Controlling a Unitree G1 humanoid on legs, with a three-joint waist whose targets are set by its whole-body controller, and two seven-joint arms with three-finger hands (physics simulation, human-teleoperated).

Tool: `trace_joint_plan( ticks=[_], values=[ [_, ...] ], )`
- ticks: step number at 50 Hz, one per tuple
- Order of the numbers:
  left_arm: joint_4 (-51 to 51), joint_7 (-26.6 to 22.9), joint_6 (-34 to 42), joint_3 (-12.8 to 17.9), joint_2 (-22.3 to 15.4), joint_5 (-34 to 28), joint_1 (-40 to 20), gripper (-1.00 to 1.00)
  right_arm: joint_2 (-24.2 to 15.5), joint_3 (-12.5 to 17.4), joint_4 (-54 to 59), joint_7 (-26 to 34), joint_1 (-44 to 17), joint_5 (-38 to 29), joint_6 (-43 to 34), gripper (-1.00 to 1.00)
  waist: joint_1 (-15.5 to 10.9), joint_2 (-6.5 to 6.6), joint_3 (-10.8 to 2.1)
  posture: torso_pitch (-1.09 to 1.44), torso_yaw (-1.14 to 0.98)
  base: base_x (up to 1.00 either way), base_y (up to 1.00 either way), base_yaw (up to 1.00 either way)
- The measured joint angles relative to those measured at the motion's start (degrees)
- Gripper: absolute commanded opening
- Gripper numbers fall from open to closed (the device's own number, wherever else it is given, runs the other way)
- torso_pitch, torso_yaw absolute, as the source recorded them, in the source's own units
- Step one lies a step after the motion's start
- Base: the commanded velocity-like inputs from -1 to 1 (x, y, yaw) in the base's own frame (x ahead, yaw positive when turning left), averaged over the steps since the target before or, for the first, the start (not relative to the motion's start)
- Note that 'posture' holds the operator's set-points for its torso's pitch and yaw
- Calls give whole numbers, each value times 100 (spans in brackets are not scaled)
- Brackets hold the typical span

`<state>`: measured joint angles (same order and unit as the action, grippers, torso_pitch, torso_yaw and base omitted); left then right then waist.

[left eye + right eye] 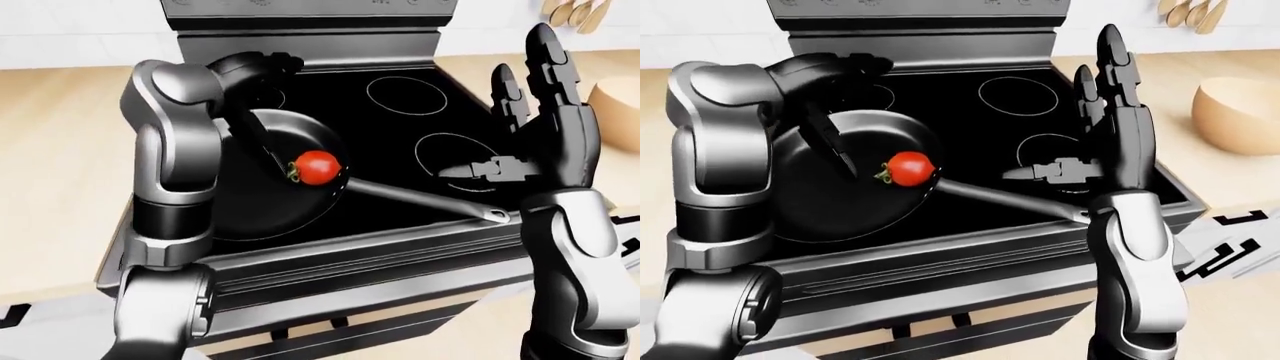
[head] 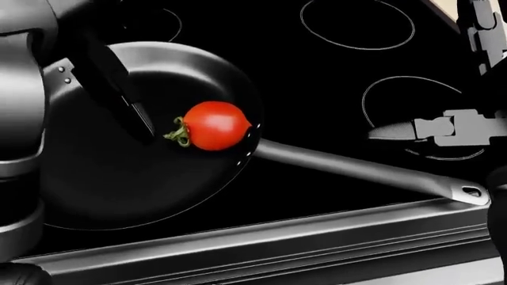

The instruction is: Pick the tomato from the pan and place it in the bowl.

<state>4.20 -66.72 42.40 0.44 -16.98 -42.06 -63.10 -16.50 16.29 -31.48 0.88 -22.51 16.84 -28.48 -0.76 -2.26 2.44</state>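
Progress: nothing grasped yet | tomato sits in pan by its handle-side rim | my left robot hand fingers spread, reaching beside it | right robot hand splayed, empty | bowl on tabletop awaits, well apart.

Bright red tomato with a small green stem, glossy highlight on top. Beneath it, matte black pan with pale grey sheen along the rim and a dark grey handle running to the tomato's right. Black glass stove around the pan, marked with thin white burner rings; grey-to-black banded trim below the pan. Left robot hand above-left of the tomato, black fingers on a gunmetal grey arm. Right robot hand right of the tomato, black and dark grey. Light tan wooden bench either side of the stove. Pale beige bowl far right of the tomato.
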Motion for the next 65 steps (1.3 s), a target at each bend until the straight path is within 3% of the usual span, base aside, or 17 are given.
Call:
trace_joint_plan(
  ticks=[20,41,65],
  values=[
    [-682,-593,76,-162,555,-723,565,100,-16,10,21,-24,7,5,-7,100,-22,-33,12,0,0,0,0,0],
    [-703,-532,111,-340,1004,-889,555,100,-28,53,-9,-32,32,39,-14,100,-41,-69,18,0,0,0,0,0],
    [-325,-184,-82,-404,1172,-777,542,100,-71,75,41,-57,8,78,-4,100,-36,-86,2,0,0,0,0,0]
  ],
)
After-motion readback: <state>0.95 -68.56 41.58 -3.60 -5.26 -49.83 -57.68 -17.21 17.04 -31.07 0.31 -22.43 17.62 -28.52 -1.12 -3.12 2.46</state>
